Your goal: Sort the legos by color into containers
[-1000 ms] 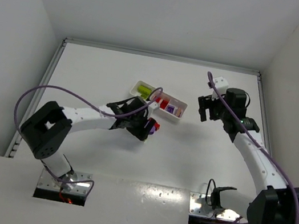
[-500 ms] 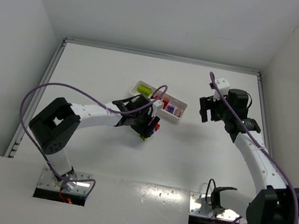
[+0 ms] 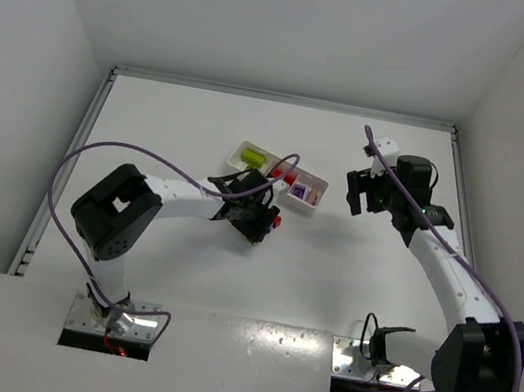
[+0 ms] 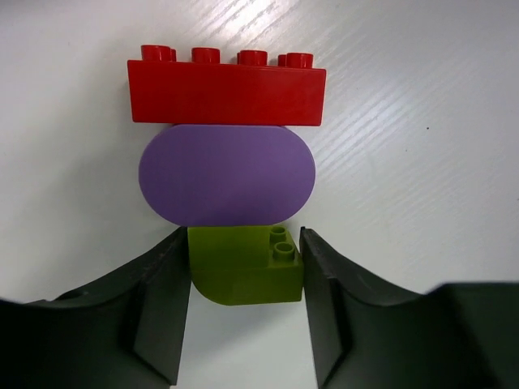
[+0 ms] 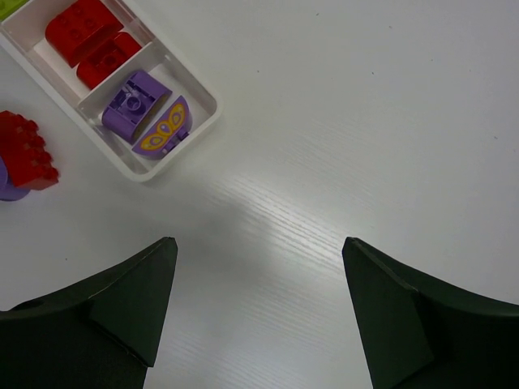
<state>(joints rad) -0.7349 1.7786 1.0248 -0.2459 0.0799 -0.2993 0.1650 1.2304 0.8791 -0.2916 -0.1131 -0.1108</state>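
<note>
In the left wrist view a red lego (image 4: 226, 91), a purple oval lego (image 4: 227, 174) and a yellow-green lego (image 4: 243, 271) lie touching in a row on the table. My left gripper (image 4: 245, 247) has a finger against each side of the yellow-green lego. In the top view it (image 3: 258, 224) sits just in front of the white tray (image 3: 316, 181), with the red lego (image 3: 276, 221) beside it. The tray (image 5: 207, 104) holds red legos (image 5: 87, 39) and purple legos (image 5: 134, 101); a yellow-green one (image 3: 253, 160) lies in its left compartment. My right gripper (image 5: 258, 243) is open and empty above the table, right of the tray.
White walls close in the table at the back and on both sides. A raised rail (image 3: 75, 153) runs along the left edge. The left arm's purple cable (image 3: 128, 148) loops over the table, left of the tray.
The left arm's elbow has swung right and the gripper has settled over the lego cluster, closing round the yellow-green one. The right arm has barely moved.
</note>
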